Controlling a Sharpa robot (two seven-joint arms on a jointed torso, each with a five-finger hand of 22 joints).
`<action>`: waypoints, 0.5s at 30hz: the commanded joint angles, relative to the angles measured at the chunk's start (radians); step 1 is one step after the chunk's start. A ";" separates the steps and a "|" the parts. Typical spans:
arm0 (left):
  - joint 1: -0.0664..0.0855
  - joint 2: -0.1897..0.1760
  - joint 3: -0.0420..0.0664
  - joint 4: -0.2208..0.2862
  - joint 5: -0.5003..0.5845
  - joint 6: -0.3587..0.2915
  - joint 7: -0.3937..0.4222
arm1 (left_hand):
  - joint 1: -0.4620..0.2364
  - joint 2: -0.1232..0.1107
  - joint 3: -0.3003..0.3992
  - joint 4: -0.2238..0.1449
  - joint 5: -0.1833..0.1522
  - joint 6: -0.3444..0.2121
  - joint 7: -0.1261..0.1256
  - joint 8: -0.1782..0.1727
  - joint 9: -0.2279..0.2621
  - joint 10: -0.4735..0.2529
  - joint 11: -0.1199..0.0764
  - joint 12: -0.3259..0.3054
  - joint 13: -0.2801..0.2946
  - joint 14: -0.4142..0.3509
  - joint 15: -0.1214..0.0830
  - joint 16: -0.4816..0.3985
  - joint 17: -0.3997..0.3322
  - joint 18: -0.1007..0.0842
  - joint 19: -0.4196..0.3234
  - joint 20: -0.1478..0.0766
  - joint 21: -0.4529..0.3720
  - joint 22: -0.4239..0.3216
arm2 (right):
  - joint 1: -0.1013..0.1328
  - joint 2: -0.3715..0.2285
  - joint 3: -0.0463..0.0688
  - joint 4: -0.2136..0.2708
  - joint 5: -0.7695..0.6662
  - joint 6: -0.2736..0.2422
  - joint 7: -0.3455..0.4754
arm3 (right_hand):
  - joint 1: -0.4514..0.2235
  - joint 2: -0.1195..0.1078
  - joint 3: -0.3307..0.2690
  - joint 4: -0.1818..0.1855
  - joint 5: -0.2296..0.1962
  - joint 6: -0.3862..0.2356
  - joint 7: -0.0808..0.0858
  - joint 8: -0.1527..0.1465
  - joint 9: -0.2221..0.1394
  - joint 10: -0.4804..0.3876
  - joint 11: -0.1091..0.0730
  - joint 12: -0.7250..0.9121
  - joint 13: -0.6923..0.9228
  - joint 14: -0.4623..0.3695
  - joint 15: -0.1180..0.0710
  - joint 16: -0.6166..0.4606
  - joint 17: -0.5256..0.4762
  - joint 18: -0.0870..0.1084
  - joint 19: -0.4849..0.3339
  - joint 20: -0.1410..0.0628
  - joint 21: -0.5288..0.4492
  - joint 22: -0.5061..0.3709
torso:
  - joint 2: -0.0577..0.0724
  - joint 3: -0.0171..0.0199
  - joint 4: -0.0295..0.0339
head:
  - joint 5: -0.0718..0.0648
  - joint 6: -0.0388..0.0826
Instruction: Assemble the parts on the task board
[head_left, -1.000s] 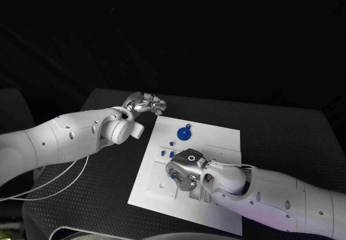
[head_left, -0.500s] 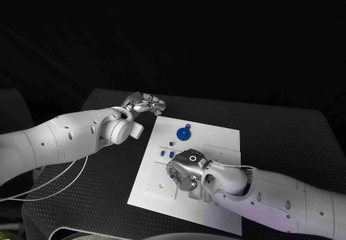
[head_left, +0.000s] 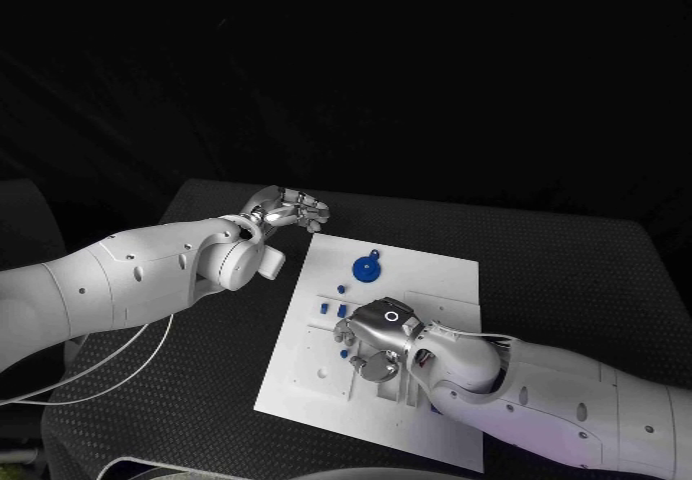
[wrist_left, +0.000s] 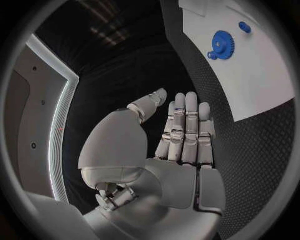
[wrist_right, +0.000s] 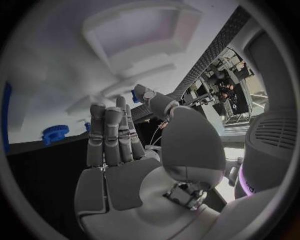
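The white task board (head_left: 433, 280) lies in the middle of the black table. A blue gear (head_left: 369, 267) sits near its far edge, and several small blue parts (head_left: 323, 311) stand along its left side. My right hand (head_left: 378, 340) hovers low over the board's middle, holding nothing, with its fingers (wrist_right: 109, 135) partly curled and the thumb apart. A small blue part (wrist_right: 135, 95) shows beside the thumb tip. My left hand (head_left: 289, 210) floats off the board's far left corner with partly curled fingers (wrist_left: 185, 130) and nothing in it. The blue gear (wrist_left: 222, 42) and the board (wrist_left: 256, 75) lie beyond it.
Black matting (head_left: 202, 340) surrounds the board on every side. A white cable (head_left: 108, 365) loops under my left arm. Another small blue part (head_left: 345, 353) lies by my right hand on the board.
My right hand has edged slightly to the right over the board. My left hand has barely moved.
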 joint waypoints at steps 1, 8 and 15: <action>0.002 0.000 0.001 0.002 0.005 0.017 0.004 | -0.005 0.001 -0.004 0.003 0.001 -0.010 -0.001 0.003 -0.001 -0.007 0.001 -0.003 -0.002 0.008 0.001 -0.004 0.002 0.004 -0.001 0.004 -0.005 0.002 | -0.002 -0.014 -0.001 0.006 -0.008 -0.005 -0.029 | 0.005 -0.009 -0.003 -0.003 0.002 0.000 0.002 -0.006 -0.001 -0.042 0.036 0.004 0.001 0.001 0.005 0.000 0.002 0.021 -0.007 0.001 -0.003 0.016 | 0.000 0.0004 -0.0001 | 0.000 0.000; 0.002 -0.001 0.001 0.000 0.005 0.018 0.006 | -0.004 0.001 -0.003 0.003 0.001 -0.010 -0.001 0.003 -0.001 -0.007 0.001 -0.003 -0.002 0.008 0.001 -0.005 0.003 0.004 -0.001 0.005 -0.006 0.002 | 0.012 -0.077 0.021 0.064 0.019 -0.021 -0.021 | 0.006 -0.009 -0.001 -0.003 -0.003 0.005 0.000 -0.002 0.000 -0.036 0.034 0.009 -0.002 0.002 0.004 0.002 0.002 0.021 -0.005 0.001 -0.002 0.016 | 0.000 0.0005 -0.0002 | -0.006 0.008; 0.002 -0.004 0.001 0.002 0.005 0.017 0.012 | -0.004 0.000 -0.004 0.003 0.000 -0.010 0.000 0.003 -0.001 -0.007 0.001 -0.003 -0.002 0.008 0.001 -0.006 0.004 0.004 -0.001 0.005 -0.006 0.002 | 0.046 -0.196 0.089 0.147 0.073 0.021 -0.015 | -0.007 -0.009 -0.012 0.000 0.003 0.009 -0.003 0.004 -0.001 -0.015 0.027 0.019 -0.005 0.015 -0.002 0.014 0.004 0.021 0.006 -0.002 0.008 0.018 | -0.001 -0.0005 -0.0024 | -0.020 0.023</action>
